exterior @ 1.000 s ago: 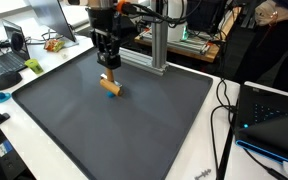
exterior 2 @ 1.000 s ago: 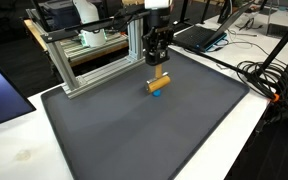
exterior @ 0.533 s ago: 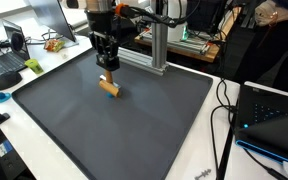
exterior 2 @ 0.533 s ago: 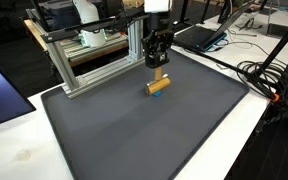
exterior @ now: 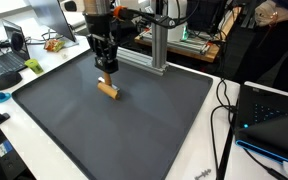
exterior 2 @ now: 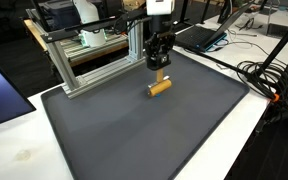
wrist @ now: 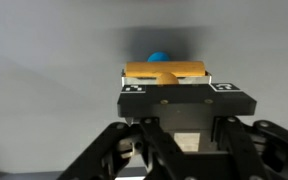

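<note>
Your gripper (exterior: 107, 68) hangs low over the back part of the dark mat (exterior: 114, 125) that covers the surface, clenched tight around the top of a thin stick. At the stick's lower end sits a wooden cylinder (exterior: 108, 90), hanging on its side above the mat directly under the gripper; in both exterior views it shows as a short tan roll (exterior 2: 159, 87), set at a slant to the mat's edges.

The wrist view gives you what those two cannot: the cylinder (wrist: 165, 72) seen from above, lying crosswise just beyond the gripper's (wrist: 178, 88) pads, with a small blue thing (wrist: 158, 57) peeking out behind it. You cannot tell from there what the blue thing is, and neither exterior view shows it at this moment. The wrist view in turn hides most of the stick itself.

An exterior view takes in the aluminium frame (exterior 2: 94, 62) standing just behind the gripper at the mat's rear edge, and a bundle of black cables (exterior 2: 269, 80) off the mat's side. A laptop (exterior: 6, 60) sits open well apart from the mat. No writing or brand can be read in any view.
</note>
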Motion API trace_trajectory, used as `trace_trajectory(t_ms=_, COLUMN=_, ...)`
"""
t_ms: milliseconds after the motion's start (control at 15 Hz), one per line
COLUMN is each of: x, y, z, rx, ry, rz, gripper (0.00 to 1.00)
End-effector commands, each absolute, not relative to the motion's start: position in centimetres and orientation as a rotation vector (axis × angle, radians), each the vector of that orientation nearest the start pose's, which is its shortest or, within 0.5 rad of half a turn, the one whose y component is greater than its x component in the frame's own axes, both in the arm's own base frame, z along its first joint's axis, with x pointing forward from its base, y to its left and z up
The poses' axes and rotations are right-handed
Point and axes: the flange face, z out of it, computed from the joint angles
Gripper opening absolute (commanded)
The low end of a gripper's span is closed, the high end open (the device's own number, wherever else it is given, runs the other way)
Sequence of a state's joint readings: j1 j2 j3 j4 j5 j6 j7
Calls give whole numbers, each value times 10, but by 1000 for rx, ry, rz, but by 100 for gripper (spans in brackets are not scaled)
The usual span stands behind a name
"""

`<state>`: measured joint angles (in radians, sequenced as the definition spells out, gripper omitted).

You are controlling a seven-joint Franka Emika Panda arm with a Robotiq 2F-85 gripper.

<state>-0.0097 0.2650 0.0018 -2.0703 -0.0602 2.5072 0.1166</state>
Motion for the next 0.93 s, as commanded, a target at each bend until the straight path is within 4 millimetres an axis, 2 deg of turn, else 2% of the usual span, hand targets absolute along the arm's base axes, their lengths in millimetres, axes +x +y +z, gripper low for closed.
trace_trajectory(t_ms=0, x=606, y=-4, z=311, rx=-3148, ry=101, rz=-206, gripper=22)
trace_trajectory(t_ms=867, x=606, y=-1, z=302, rx=-3154, ry=57, rz=-124, gripper=22)
